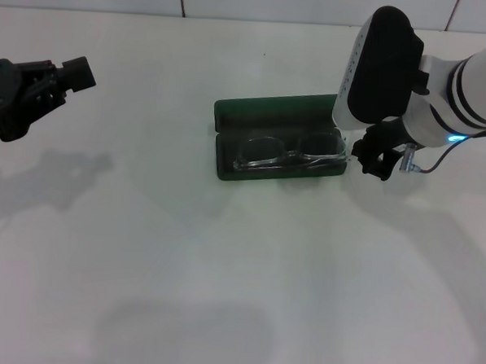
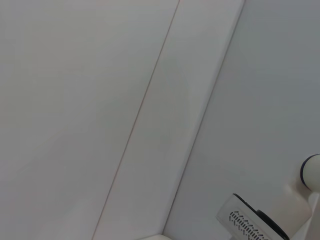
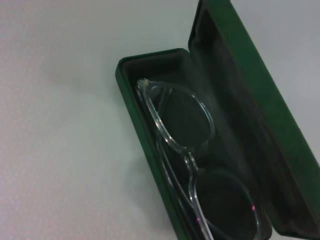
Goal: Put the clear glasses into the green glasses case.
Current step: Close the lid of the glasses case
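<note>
On the white tabletop (image 1: pixel 222 262) sits the dark green hard glasses case (image 1: pixel 271 118) with rounded corners. It is open. Its lid stands up at the far side, and its bottom half lies flat on the near side. The see-through plastic glasses (image 1: pixel 287 154) lie inside the bottom half of the case, with the two lenses side by side along its length. In the right wrist view the clear frame (image 3: pixel 182 130) rests on the dark lining, close to the case's long front wall (image 3: pixel 145 150), and one end of the frame is near the short end wall.

The right gripper (image 1: pixel 378 156) is small and black. It hangs just beside the right end of the case, under a big white and black arm part (image 1: pixel 379 67). It is not holding the glasses. I cannot tell how far its jaws are open.

The left gripper (image 1: pixel 76 74) is black too. It is far off on the left side, well apart from the case, above the tabletop. It holds nothing, and I cannot tell if its jaws are open or closed.

A tiled wall (image 1: pixel 236 1) runs along the back.
</note>
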Tool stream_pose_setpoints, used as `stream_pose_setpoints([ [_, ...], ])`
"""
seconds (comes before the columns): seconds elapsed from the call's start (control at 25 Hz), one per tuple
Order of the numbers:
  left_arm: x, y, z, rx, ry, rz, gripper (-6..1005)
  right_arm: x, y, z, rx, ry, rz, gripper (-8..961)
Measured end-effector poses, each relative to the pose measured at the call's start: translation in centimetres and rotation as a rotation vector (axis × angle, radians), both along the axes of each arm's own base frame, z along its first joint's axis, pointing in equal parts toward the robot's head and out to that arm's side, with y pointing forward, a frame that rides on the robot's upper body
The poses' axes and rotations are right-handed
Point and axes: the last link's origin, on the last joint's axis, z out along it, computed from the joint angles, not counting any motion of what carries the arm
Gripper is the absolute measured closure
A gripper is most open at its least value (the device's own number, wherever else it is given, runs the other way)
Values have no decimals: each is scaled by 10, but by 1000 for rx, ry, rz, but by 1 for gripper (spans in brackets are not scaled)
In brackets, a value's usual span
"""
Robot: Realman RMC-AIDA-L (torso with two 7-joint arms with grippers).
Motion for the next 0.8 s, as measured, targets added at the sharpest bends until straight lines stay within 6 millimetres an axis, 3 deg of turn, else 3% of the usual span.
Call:
stream_pose_setpoints([
  [0.8, 1, 1, 0, 1, 0, -2, 951, -4, 4, -3, 5, 38, 31, 944],
])
